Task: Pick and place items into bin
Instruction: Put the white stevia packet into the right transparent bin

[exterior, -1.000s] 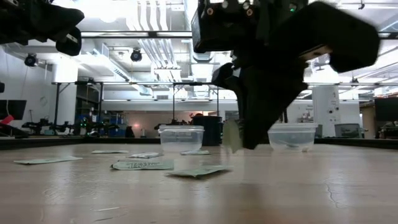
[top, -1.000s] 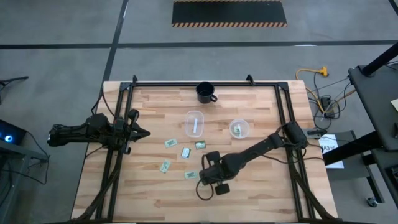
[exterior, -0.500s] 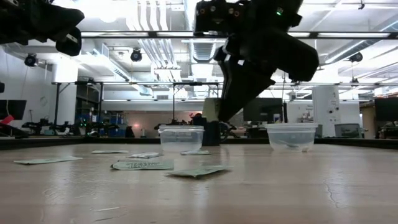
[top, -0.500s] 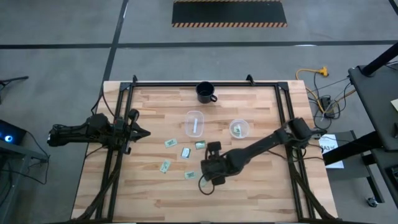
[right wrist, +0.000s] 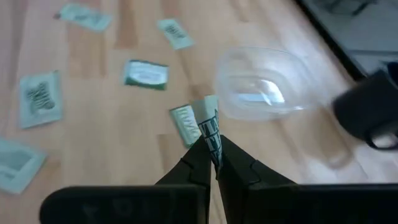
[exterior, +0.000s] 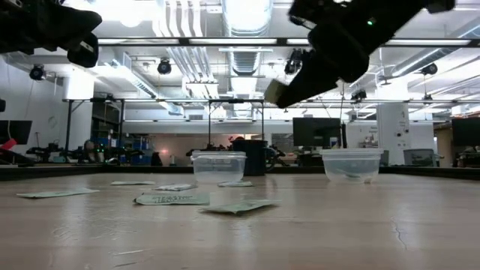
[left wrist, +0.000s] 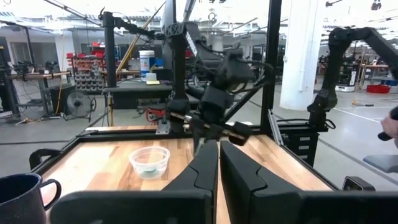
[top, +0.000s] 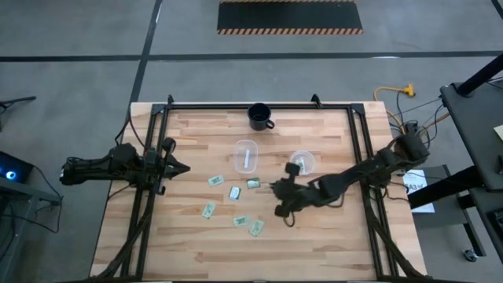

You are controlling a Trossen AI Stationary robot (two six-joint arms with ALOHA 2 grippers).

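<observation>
wood table [top: 196, 244] w/ dark mug [top: 260, 116], two clear cups [top: 247, 155], and approx 6 green packets [top: 233, 192] scattered mid-table, count's iffy

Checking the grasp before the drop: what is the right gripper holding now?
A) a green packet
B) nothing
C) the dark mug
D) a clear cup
A: in the right wrist view the right gripper is shut on a green packet, lifted above the table.

Print on the packets [right wrist: 40, 98] is too blurred to read.
</observation>
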